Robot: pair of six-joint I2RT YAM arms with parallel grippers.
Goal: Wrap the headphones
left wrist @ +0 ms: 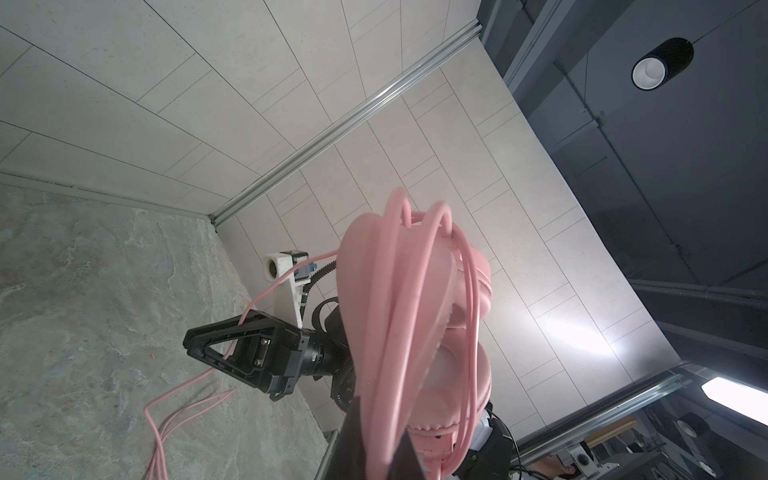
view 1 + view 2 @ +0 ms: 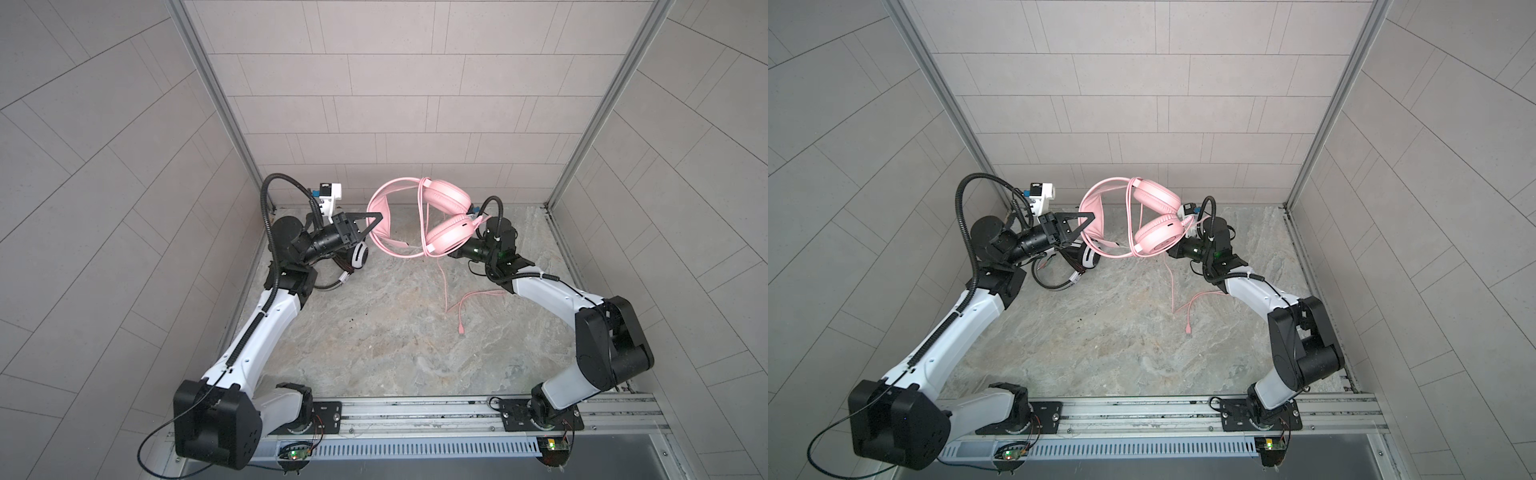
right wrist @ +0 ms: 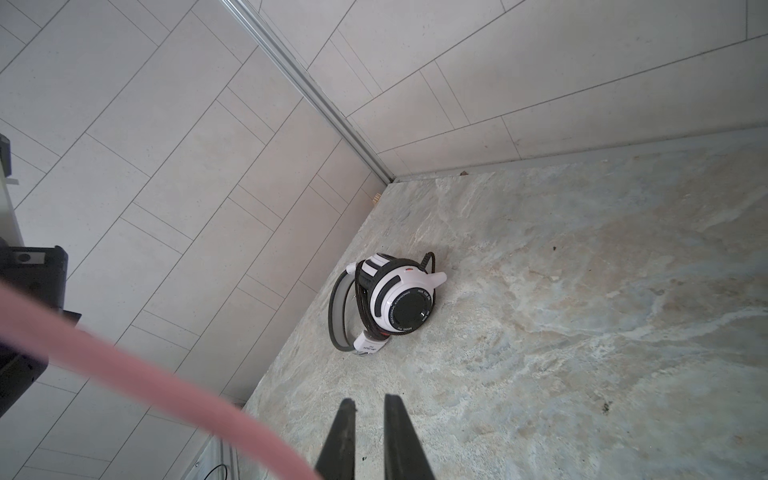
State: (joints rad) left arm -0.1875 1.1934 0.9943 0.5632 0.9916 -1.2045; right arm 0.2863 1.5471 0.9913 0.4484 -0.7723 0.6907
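**Pink headset lifted above the table, cable partly wound**

While the pink headset (image 2: 440, 216) hangs in the air above the marble tabletop (image 2: 395, 332), the left gripper (image 2: 376, 219) pinches its headband, its jaws pressed together on the pink band. Several turns of the pink cable (image 1: 419, 291) run around the headband and ear cups, and the loose remainder drops from the headset to the tabletop, where the plug (image 2: 461, 329) lies below and slightly to the right of the headset.

On the headset's other side, the right gripper (image 3: 370, 409) sits just beside the lower ear cup. Its fingers (image 3: 345, 432) are parted by a narrow gap with nothing between them; a blurred stretch of pink cable passes nearby, apart from the tips.

Left of the pink headset, partly under the left arm, the white-and-black headset (image 3: 390, 303) rests on the tabletop near the wall, with its black cable (image 3: 365, 307) wrapped around it.
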